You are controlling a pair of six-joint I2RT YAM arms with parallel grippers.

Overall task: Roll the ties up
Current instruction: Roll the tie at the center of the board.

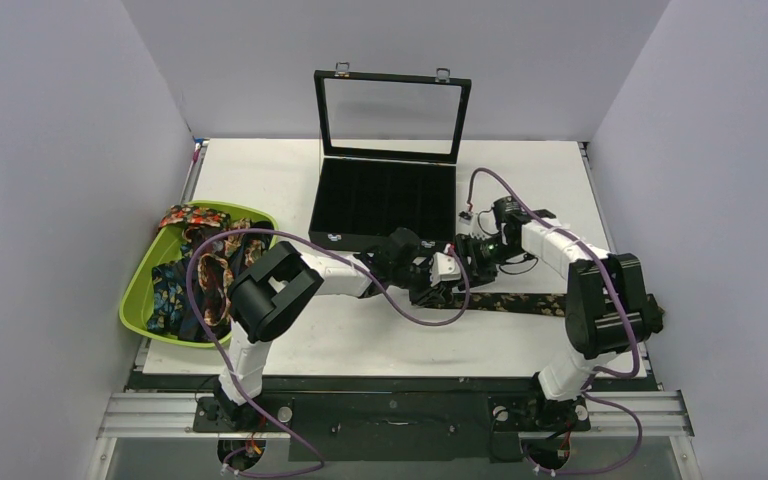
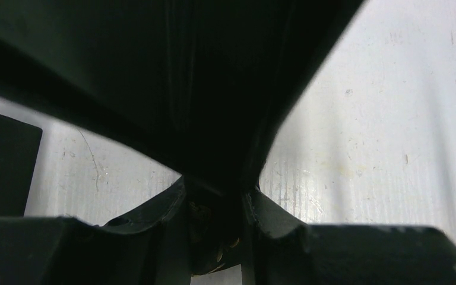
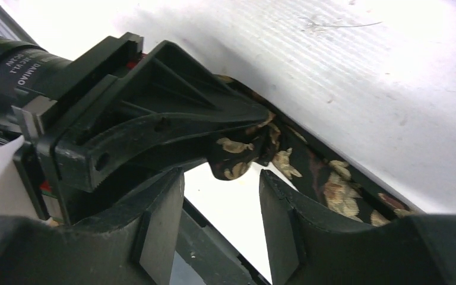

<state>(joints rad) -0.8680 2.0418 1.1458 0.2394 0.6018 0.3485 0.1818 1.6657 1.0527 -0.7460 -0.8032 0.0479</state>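
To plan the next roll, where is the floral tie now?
In the top view the floral tie lies right of centre, in front of the black case; the left gripper pinches its left end.

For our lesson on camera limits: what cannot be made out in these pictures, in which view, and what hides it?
- Top view: the left end of the floral tie, hidden beneath the left gripper and right gripper.
- Left wrist view: the tie's print; the fabric close to the lens is too dark.
- Top view: how many ties fill the green basket; they lie heaped and overlapping.
- Right wrist view: the tie's far length, behind that gripper's own finger.
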